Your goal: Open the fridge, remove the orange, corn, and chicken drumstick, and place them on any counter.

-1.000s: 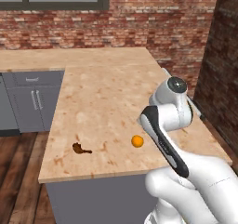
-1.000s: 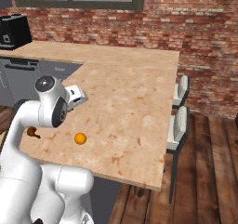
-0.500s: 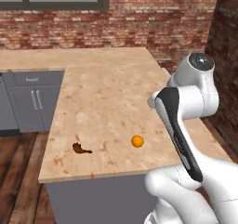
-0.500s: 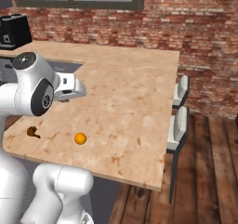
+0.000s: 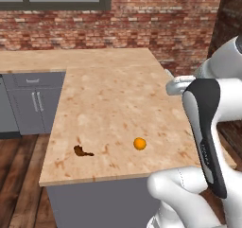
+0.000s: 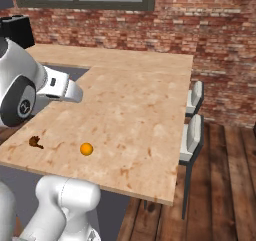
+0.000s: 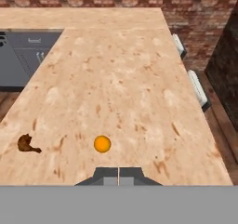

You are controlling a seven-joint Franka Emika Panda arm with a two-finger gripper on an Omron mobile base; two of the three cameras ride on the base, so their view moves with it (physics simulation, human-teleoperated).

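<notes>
A: Here, where did the task's things lie?

B: The small plain bright orange ball (image 7: pixel 102 144) and the small dark reddish-brown chicken drumstick (image 7: pixel 27 144) both rested on the large beige-tan speckled stone-like counter (image 7: pixel 121 79), near its front edge. The corn and fridge were not among them, so a judgement: two items stood delivered, one remained.

A: And the two-finger gripper (image 7: pixel 119 171)?

B: Its dark tips met with no gap, holding nothing. In the hand view the orange sat just past them at about 11 o'clock; the drumstick lay well apart at 9 o'clock, its bulbous end toward 10 o'clock and thin tail toward 4 o'clock.

A: Which relation governed the coming move?

B: Judged, the fingers faced the counter, away from the remaining cob, so the arm would need to turn off.

A: Did the views differ?

B: The right base view added two white chairs (image 6: pixel 192 130) at the counter's 3 o'clock side; the left base view showed low grey cabinets (image 5: pixel 33 99) at 9 o'clock.
</notes>
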